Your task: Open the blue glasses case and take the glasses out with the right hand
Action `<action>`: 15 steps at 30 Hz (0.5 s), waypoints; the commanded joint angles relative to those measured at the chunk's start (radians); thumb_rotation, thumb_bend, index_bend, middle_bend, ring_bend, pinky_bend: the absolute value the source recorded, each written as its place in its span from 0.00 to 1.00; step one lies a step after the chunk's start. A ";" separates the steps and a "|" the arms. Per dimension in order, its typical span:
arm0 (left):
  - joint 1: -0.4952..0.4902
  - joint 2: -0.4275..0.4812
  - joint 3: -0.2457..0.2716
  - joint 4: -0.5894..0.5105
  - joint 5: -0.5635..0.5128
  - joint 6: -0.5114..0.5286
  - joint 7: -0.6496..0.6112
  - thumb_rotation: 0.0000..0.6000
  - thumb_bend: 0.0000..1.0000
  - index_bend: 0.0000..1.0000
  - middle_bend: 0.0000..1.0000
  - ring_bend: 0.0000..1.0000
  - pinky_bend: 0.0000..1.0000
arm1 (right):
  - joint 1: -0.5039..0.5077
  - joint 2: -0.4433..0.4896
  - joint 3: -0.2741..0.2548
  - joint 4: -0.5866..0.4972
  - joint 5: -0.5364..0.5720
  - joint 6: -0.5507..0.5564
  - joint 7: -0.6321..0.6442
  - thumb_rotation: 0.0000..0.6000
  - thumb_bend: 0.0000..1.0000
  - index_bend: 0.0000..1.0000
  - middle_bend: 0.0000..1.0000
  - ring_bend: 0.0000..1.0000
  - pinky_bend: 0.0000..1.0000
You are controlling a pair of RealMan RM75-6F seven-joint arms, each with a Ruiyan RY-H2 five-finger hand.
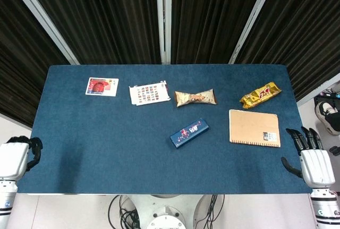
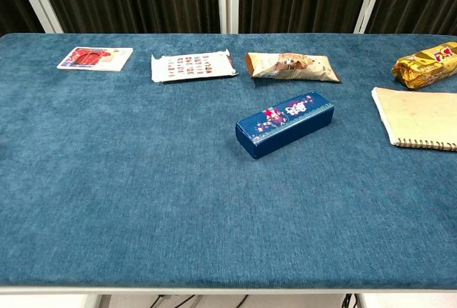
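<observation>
Blue glasses case [image 1: 189, 133] seen lid down, untouched, lying aslant near tabletop [image 1: 106, 149] centre. Right hand [image 1: 311, 160] parked off edge at 4 o'clock of case, fingers [image 1: 304, 137] extended, nothing held. Left hand [image 1: 18, 154] parked at 8 o'clock, fingers curled in, nothing held. Risk judged: light case may be pushed or spun during opening, since unbraced; notebook [image 1: 254, 128] at 3 o'clock may be brushed on approach.
</observation>
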 commanded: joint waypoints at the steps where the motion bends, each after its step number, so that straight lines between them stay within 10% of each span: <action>1: 0.000 0.000 0.000 -0.001 0.000 0.000 0.001 1.00 0.58 0.67 0.64 0.45 0.44 | 0.003 0.000 -0.002 0.001 -0.003 -0.006 0.001 1.00 0.21 0.12 0.17 0.05 0.01; 15: 0.000 0.001 0.000 -0.002 0.000 0.001 -0.001 1.00 0.58 0.66 0.64 0.45 0.44 | 0.148 -0.010 0.011 -0.040 0.016 -0.247 -0.009 1.00 0.30 0.12 0.20 0.05 0.01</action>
